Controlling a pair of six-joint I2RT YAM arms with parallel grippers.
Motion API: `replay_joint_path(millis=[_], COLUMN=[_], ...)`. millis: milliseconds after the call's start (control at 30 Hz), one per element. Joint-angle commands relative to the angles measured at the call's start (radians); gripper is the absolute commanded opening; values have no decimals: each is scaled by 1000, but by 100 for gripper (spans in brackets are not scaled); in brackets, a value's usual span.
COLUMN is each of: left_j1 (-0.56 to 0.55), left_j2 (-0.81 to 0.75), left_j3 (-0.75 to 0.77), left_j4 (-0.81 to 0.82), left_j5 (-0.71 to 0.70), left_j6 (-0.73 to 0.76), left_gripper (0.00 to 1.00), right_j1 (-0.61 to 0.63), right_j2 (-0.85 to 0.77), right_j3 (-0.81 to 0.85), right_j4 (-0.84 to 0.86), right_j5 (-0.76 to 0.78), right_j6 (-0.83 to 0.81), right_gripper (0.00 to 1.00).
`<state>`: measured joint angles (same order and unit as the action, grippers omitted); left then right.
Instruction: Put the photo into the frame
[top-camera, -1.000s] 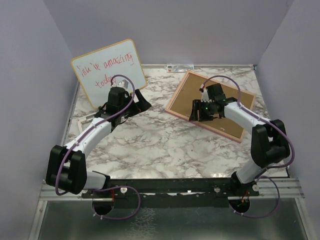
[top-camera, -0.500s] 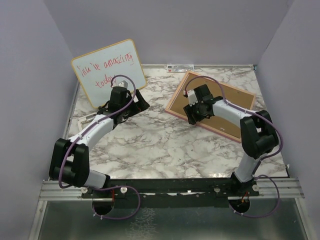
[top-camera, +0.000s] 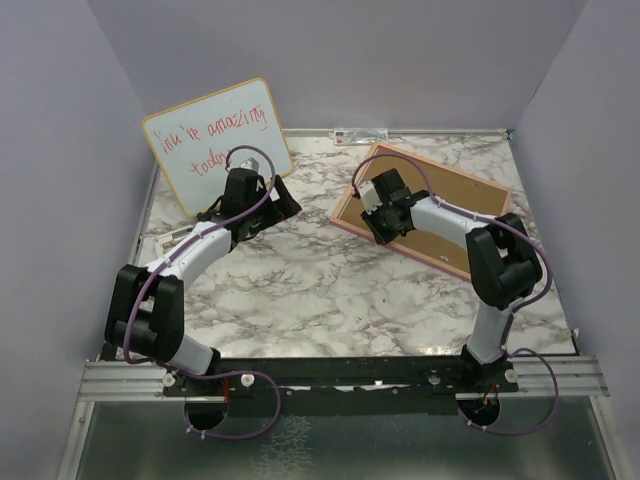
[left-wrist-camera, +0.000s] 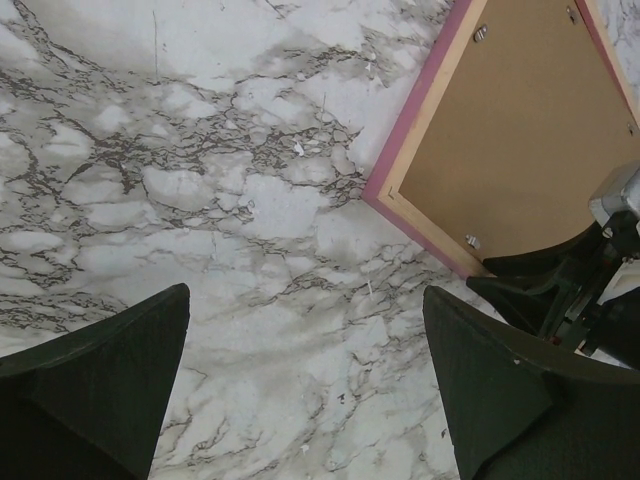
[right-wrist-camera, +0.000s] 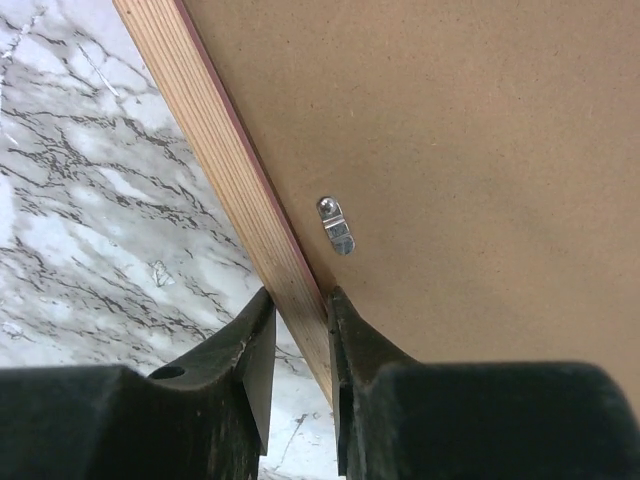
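Frame (right-wrist-camera: 250, 200) border clamped in right jaws, arm stretched forward; left jaws wide apart

the right claw (right-wrist-camera: 300, 312) has slid left across the brown back of the frame (right-wrist-camera: 200, 110) to its front edge, and its fingers (right-wrist-camera: 252, 345) have narrowed to pinch the light-wood border. the right arm (top-camera: 505, 265) has folded in leftward; the left arm (top-camera: 190, 255) has drawn up a little.
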<state>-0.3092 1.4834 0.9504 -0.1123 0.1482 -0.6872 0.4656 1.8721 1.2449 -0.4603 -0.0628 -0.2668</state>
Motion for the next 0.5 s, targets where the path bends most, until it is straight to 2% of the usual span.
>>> replay_joint_path(millis=[0, 100, 333, 467], left_j1=[-1, -1, -1, -10], left_j2=[13, 23, 49, 81], left_j3=[31, 31, 31, 42], left_j4=[-7, 0, 34, 77], left_j5=[0, 16, 80, 144], left_j6=[18, 17, 0, -18], left_gripper=[99, 99, 99, 99], right_j1=[20, 26, 32, 31], right_j2=[5, -19, -93, -163], right_j3=[1, -11, 7, 20], right_j4=[-3, 18, 37, 41], right_j5=[84, 91, 98, 71], right_j6=[-38, -53, -36, -24], right_gripper=[23, 22, 2, 1])
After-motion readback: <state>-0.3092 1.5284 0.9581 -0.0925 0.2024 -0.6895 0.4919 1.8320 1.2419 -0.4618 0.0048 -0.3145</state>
